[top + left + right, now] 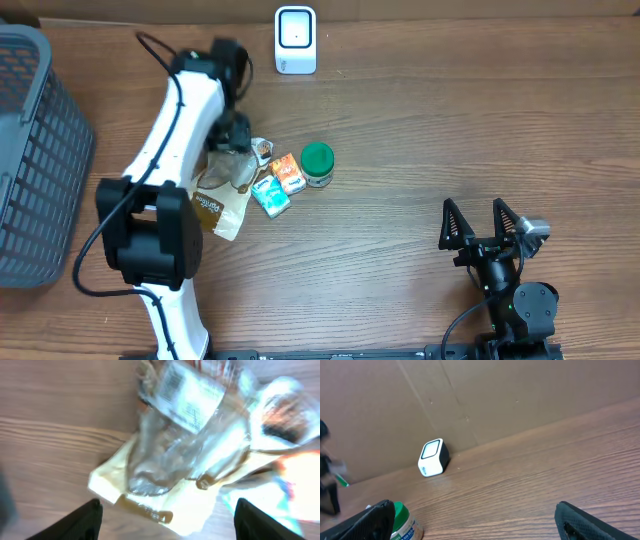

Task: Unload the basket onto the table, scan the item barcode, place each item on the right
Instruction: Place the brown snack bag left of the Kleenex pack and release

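Note:
A clear plastic packet point(185, 425) with a white barcode label point(187, 397) lies on a cream pouch point(150, 495), blurred in the left wrist view. My left gripper point(170, 512) moves fast, well above it, open, with nothing between its black fingertips point(87, 520). From overhead the left gripper point(237, 140) is above the clear packet point(232, 168) in the pile of items. The white scanner point(295, 40) stands at the table's back edge, also seen as the scanner point(432, 457) from the right wrist. My right gripper point(480, 225) rests open at the front right, holding nothing.
Beside the packet lie a tan pouch point(220, 208), a teal box point(270, 196), an orange packet point(289, 172) and a green-lidded jar point(317, 165). A grey basket point(30, 160) stands at the left edge. A cardboard wall point(495, 395) backs the table.

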Controlling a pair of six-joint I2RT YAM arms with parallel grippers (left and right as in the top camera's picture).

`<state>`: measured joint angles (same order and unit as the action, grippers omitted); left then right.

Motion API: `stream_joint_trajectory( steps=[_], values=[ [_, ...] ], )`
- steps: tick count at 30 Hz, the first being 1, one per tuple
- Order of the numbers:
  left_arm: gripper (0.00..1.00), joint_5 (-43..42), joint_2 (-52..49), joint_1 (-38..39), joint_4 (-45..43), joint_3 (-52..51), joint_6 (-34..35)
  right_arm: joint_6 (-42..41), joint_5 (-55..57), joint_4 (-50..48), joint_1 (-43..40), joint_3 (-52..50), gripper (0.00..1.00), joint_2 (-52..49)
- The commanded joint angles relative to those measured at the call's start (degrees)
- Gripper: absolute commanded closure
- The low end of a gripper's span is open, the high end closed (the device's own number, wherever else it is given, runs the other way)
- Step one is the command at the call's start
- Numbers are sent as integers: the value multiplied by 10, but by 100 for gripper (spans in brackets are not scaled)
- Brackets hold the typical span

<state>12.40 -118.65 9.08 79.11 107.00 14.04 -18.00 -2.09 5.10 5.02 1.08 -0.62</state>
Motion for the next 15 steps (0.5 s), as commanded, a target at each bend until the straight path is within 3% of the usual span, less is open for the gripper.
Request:
stream_joint_trajectory(
  steps=[1, 3, 4, 8, 15],
  values=[
    [27, -4, 4, -16, 65, 136, 23, 0, 5, -4, 2, -6, 0, 5],
    [14, -4, 4, -22, 111, 215, 23, 0, 5, -4, 2, -6, 0, 5],
    [1, -4, 4, -26, 127, 247, 23, 0, 5, -4, 2, -6, 0, 5],
    [0, -12, 4, -50, 177, 379, 23, 0, 5, -4, 2, -6, 0, 5],
    [1, -140, 37, -159, 175, 502, 83, 0, 5, -4, 2, -6, 0, 5]
  ],
)
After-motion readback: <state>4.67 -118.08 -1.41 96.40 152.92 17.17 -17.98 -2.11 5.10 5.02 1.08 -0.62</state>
